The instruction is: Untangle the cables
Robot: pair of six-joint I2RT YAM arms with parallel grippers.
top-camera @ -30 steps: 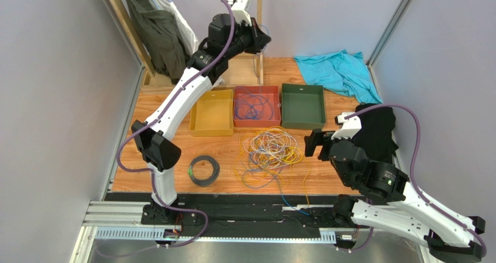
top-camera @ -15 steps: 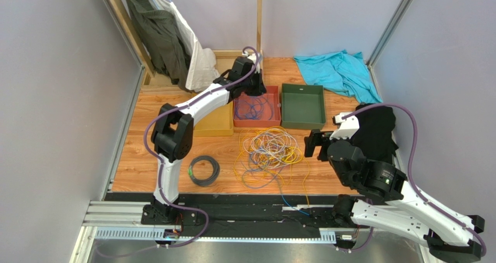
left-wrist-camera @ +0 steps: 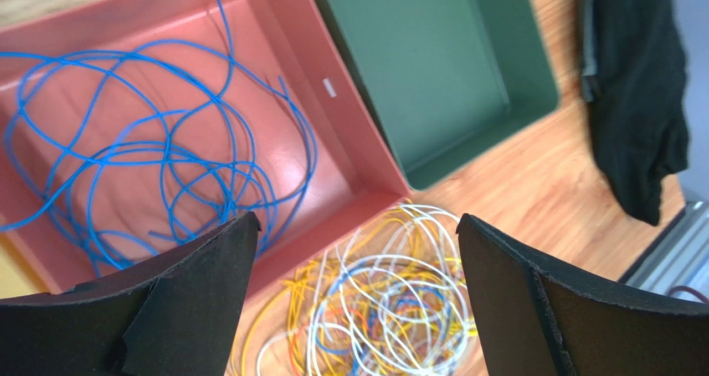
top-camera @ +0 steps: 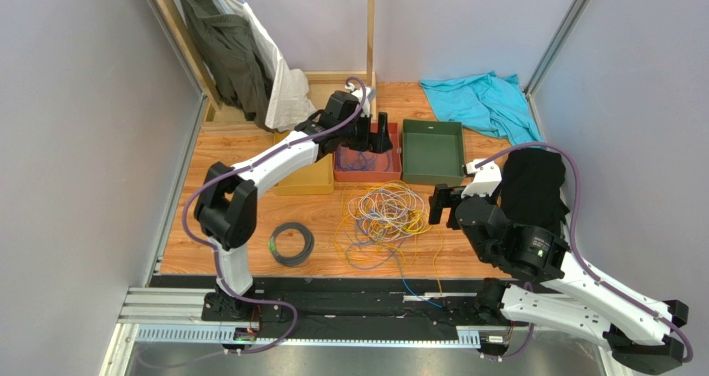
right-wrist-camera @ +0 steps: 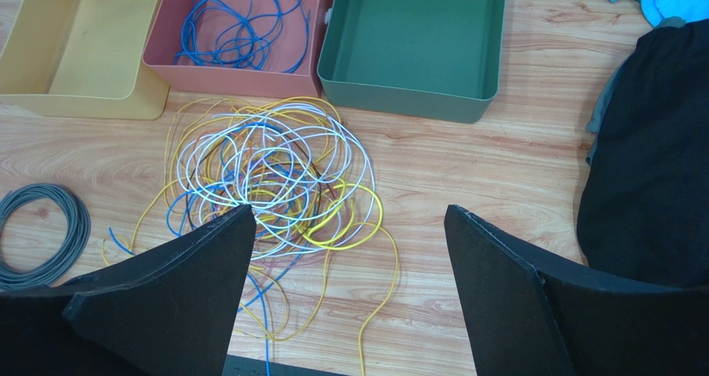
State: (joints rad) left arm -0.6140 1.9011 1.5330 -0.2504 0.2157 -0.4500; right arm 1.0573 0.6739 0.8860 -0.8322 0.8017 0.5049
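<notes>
Two robot arms work around a cable tangle on a wooden tabletop [top-camera: 241, 226].
The tangled cables [top-camera: 387, 214] lie between a grey coil [top-camera: 291, 243] and a black cloth [top-camera: 532, 185], before the yellow tray [top-camera: 304, 181], red tray [top-camera: 366, 177] and green tray [top-camera: 433, 156]. The left tool [left-wrist-camera: 356, 226], wide and empty, hangs over the red tray's blue cable [left-wrist-camera: 171, 156], lowered from high up a second ago. The right tool [right-wrist-camera: 348, 214], wide and empty, hovers beside the tangle.

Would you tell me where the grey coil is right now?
In the top view the grey coil lies on the table, left of the tangle and in front of the yellow tray.
</notes>
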